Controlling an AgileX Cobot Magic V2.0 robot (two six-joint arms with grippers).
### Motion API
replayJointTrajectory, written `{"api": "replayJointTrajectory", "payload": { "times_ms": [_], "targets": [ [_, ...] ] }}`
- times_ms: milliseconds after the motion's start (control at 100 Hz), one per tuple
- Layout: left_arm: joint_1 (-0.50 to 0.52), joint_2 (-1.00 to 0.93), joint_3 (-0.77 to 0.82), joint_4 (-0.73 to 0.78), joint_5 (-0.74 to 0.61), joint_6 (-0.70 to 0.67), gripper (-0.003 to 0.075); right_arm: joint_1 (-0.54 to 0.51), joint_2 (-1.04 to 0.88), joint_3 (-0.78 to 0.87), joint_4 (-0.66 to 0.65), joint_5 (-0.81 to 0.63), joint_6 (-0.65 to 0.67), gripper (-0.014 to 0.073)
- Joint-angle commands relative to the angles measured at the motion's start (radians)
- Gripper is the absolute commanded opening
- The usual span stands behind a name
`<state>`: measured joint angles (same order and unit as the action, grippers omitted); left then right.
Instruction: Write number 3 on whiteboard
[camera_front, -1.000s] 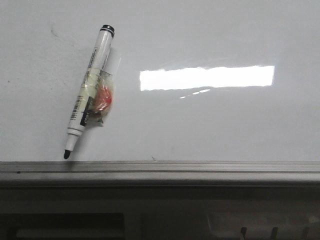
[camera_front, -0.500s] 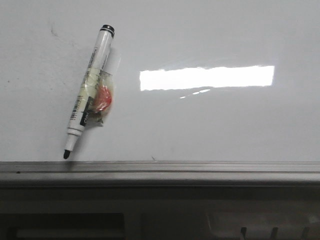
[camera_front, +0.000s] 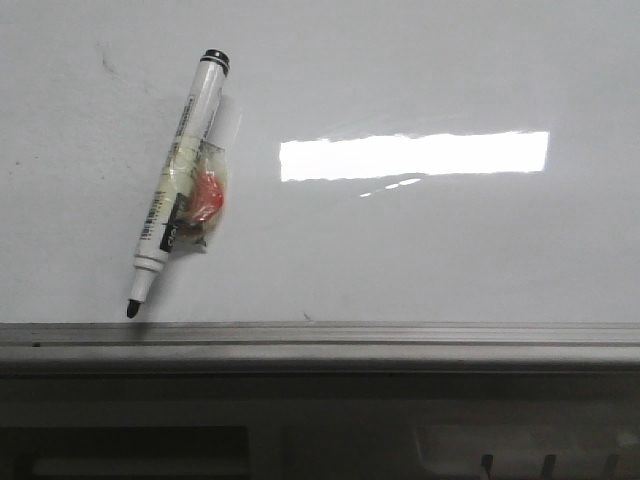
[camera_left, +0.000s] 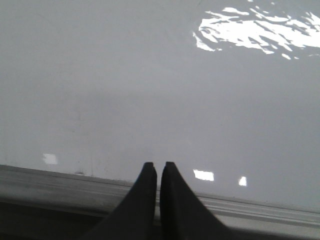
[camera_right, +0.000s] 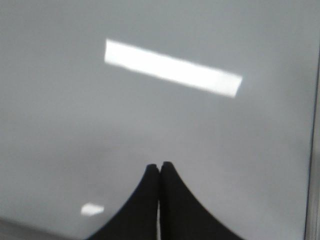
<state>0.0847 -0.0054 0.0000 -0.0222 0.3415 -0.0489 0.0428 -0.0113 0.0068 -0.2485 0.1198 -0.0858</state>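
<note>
The whiteboard (camera_front: 450, 250) fills the front view, glossy and white-grey. No number 3 shows on it in any view. A white marker (camera_front: 185, 130) lies slanted on the board at the left, its bare black tip (camera_front: 132, 308) near the rail. A clear taped wad with a red piece (camera_front: 207, 195) clings to its barrel. Neither gripper appears in the front view. My left gripper (camera_left: 158, 165) is shut on nothing, at the board's (camera_left: 150, 100) rail edge. My right gripper (camera_right: 160, 165) is shut and empty over bare board (camera_right: 75, 125).
A grey metal rail (camera_front: 320, 335) runs along the board's near edge, seen also in the left wrist view as the rail (camera_left: 60, 182). A faint dark smudge (camera_front: 105, 62) sits at the far left. A bright light reflection (camera_front: 412, 155) lies mid-board. A grey edge strip (camera_right: 312, 150) borders the right wrist view.
</note>
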Motion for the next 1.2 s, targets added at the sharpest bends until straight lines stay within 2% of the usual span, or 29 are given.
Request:
{"api": "replayJointTrajectory", "payload": {
  "times_ms": [0, 50, 100, 150, 180, 230, 350, 430, 540, 590, 640, 740, 820, 880, 950, 1020, 1030, 1080, 1140, 1190],
  "targets": [
    [0.003, -0.023, 0.011, -0.053, -0.057, -0.006, -0.0013, -0.004, -0.014, 0.030, -0.032, -0.239, -0.004, -0.0061],
    [0.003, -0.023, 0.011, -0.172, -0.088, -0.006, -0.0013, -0.004, -0.014, 0.030, -0.017, -0.312, 0.006, -0.0061],
    [0.003, -0.023, 0.011, -0.370, -0.122, -0.006, -0.0013, -0.004, -0.014, 0.030, 0.024, -0.379, 0.076, -0.0061],
    [0.003, -0.023, 0.011, -0.630, -0.141, -0.006, -0.0013, -0.004, -0.014, 0.030, 0.088, -0.439, 0.153, -0.0061],
    [0.003, -0.023, 0.011, -0.724, -0.148, -0.003, -0.0013, -0.004, -0.014, 0.030, 0.140, -0.454, 0.186, -0.0061],
    [0.003, -0.023, 0.011, -0.778, -0.168, -0.003, -0.0013, -0.004, -0.014, 0.030, 0.248, -0.439, 0.251, -0.0061],
    [0.003, -0.023, 0.010, -0.881, -0.214, -0.006, -0.0013, -0.004, -0.014, 0.016, 0.489, -0.274, 0.260, -0.0061],
    [0.003, -0.023, 0.003, -0.987, -0.206, -0.006, -0.0013, -0.004, -0.014, 0.015, 0.522, -0.210, 0.262, -0.0061],
    [0.003, -0.023, -0.001, -1.163, -0.228, -0.006, -0.0013, -0.004, -0.014, -0.010, 0.570, -0.201, 0.277, -0.0061],
    [0.003, -0.023, -0.021, -1.153, -0.213, 0.012, -0.0013, -0.004, -0.014, -0.044, 0.570, -0.165, 0.277, -0.0061],
    [0.003, -0.021, -0.059, -1.112, -0.163, 0.088, -0.0013, -0.004, -0.014, -0.077, 0.570, -0.110, 0.275, -0.0061],
    [0.003, 0.021, -0.181, -0.918, 0.000, 0.240, -0.0013, -0.004, 0.015, -0.172, 0.532, 0.080, 0.257, -0.0060],
    [0.003, 0.106, -0.312, -0.718, 0.126, 0.280, -0.0010, -0.004, 0.055, -0.262, 0.517, 0.218, 0.152, -0.0051],
    [0.003, 0.201, -0.398, -0.598, 0.220, 0.330, 0.0012, -0.004, 0.094, -0.324, 0.517, 0.291, 0.062, 0.0008],
    [-0.007, 0.304, -0.492, -0.546, 0.297, 0.422, 0.0107, -0.004, 0.142, -0.381, 0.517, 0.336, 0.013, 0.0137],
    [-0.058, 0.373, -0.552, -0.546, 0.307, 0.439, 0.0267, -0.004, 0.193, -0.424, 0.517, 0.347, 0.006, 0.0290],
    [-0.067, 0.380, -0.562, -0.546, 0.311, 0.439, 0.0314, -0.004, 0.198, -0.427, 0.517, 0.349, 0.006, 0.0305],
    [-0.095, 0.432, -0.594, -0.546, 0.362, 0.441, 0.0398, -0.004, 0.235, -0.455, 0.519, 0.363, 0.006, 0.0390],
    [-0.125, 0.506, -0.621, -0.550, 0.440, 0.443, 0.0427, -0.004, 0.275, -0.483, 0.519, 0.383, 0.006, 0.0444],
    [-0.158, 0.564, -0.634, -0.553, 0.503, 0.446, 0.0414, 0.003, 0.293, -0.499, 0.521, 0.380, 0.006, 0.0440]
  ]
}}
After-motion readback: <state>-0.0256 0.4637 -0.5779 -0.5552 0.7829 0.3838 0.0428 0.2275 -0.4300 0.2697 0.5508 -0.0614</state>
